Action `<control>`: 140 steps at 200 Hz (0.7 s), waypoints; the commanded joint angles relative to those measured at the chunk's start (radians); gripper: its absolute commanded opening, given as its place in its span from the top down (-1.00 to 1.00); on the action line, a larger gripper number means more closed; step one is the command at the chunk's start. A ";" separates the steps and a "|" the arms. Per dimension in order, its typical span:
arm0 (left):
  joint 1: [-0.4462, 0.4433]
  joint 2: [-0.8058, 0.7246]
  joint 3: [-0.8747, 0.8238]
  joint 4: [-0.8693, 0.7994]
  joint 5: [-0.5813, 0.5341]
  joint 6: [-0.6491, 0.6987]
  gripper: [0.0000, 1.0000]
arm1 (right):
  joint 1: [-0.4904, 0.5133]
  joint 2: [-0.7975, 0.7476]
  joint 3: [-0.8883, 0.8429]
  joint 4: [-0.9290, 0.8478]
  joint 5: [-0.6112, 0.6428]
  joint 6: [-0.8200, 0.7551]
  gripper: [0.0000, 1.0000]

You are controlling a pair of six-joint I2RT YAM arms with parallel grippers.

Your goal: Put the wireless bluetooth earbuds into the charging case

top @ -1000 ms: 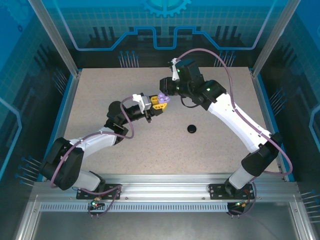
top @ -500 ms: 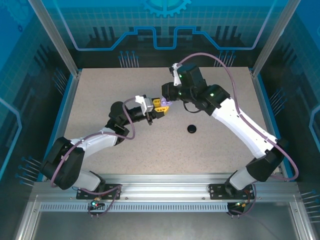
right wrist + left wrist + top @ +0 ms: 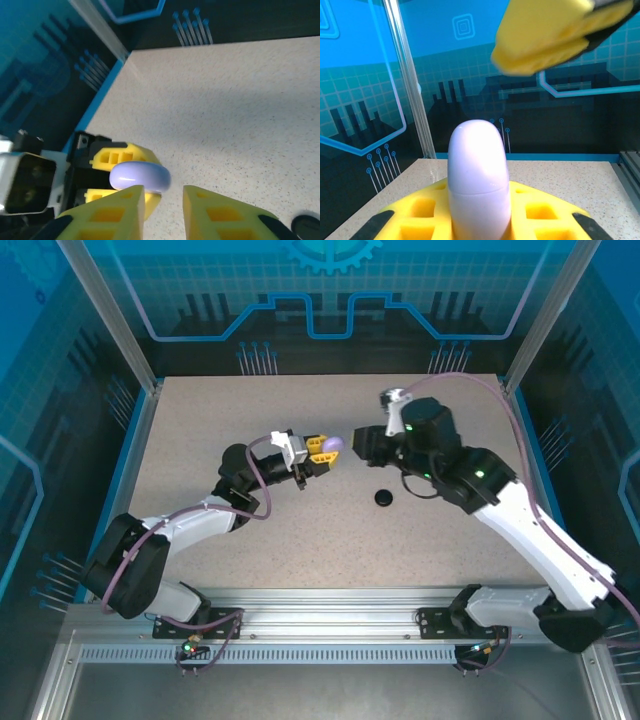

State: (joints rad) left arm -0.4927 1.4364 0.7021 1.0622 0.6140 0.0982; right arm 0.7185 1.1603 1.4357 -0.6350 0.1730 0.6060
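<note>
Top external view: left arm reached from the near-left corner toward the middle of the tabletop [image 3: 200, 420], elbow bent, wrist level. The left gripper [image 3: 322, 448] was clamped on a lavender case [image 3: 333, 444] and held it above the middle of the tabletop, slightly nearer the far edge. Right arm arched in from the near-right corner. The right gripper [image 3: 362, 446] pointed at the lavender case, near it but apart. A black round case [image 3: 384, 498] lay flat on the tabletop, just right of centre. Left wrist view: lavender case [image 3: 477, 175] was closed, smooth, glossy and rounded at the top, with a thin seam across its width. It stood on edge between the yellow fingers [image 3: 545, 30]. Right wrist view: right gripper [image 3: 164, 196] had its jaws apart with nothing between them. The lavender case [image 3: 140, 176] appeared edge-on as a flattened oval, pinched between the left gripper's fingers [image 3: 125, 152]. The black round case's [image 3: 306, 224] rim sat at the lower right.
</note>
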 commanded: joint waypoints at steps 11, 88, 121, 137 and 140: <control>0.006 -0.051 -0.034 -0.013 -0.059 -0.072 1.00 | -0.014 -0.120 -0.068 0.000 0.101 0.023 0.14; 0.005 -0.164 -0.005 -0.635 -0.247 -0.378 1.00 | -0.008 -0.214 -0.356 -0.012 0.130 0.133 -0.22; 0.000 -0.131 -0.026 -0.705 -0.239 -0.530 1.00 | 0.000 -0.226 -0.400 -0.035 0.150 0.161 -0.24; -0.016 -0.106 -0.048 -0.687 -0.247 -0.596 1.00 | 0.002 -0.236 -0.406 -0.064 0.173 0.170 -0.25; -0.020 -0.103 -0.051 -0.687 -0.252 -0.611 1.00 | 0.001 -0.240 -0.408 -0.066 0.177 0.169 -0.25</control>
State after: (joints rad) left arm -0.4950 1.3033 0.6685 0.4316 0.3916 -0.3588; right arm 0.7132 0.9577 1.0428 -0.6659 0.3004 0.7418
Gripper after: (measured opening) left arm 0.231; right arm 0.623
